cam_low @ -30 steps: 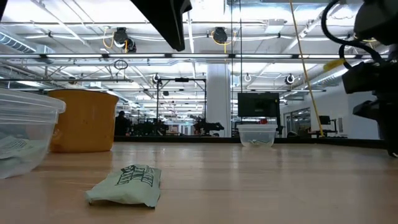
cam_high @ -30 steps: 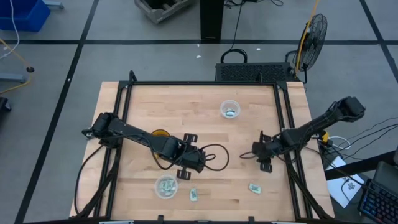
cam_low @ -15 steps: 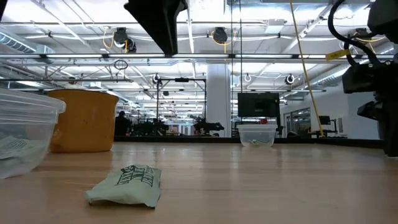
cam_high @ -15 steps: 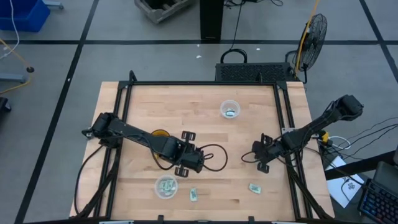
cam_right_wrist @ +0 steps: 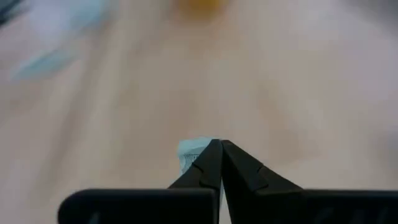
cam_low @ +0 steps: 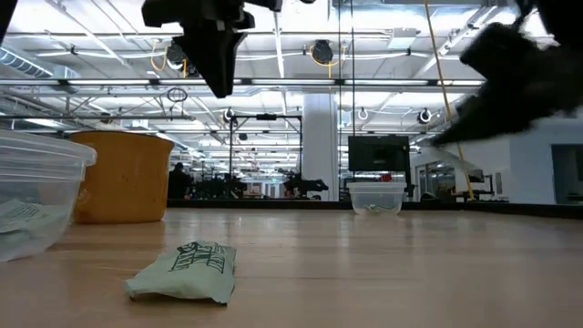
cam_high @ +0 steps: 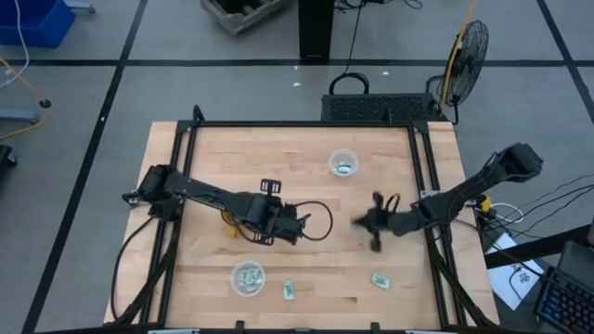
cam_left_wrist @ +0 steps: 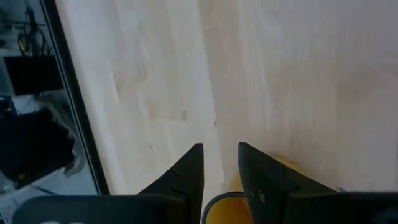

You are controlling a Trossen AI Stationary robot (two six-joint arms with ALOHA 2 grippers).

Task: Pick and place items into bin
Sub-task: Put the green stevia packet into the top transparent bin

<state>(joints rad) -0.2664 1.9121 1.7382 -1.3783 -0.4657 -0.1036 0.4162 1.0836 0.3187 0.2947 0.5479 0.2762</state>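
At surface (cam_high: 213, 158) centre, right pincer (cam_high: 364, 225) pressed together on a packet, packet (cam_high: 380, 279) at its 5 o'clock, left pincer (cam_high: 270, 188) slightly spread over amber cup (cam_high: 229, 218), clear cup (cam_high: 248, 277) with packets at 6 o'clock, loose packet (cam_high: 289, 290) beside it

An amber cup (cam_low: 122, 176) stands beside a clear cup.

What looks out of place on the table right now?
Nothing is spilled or damaged. Two packets lie loose on the table near its front edge, outside the clear cups. The right gripper is shut on a packet.
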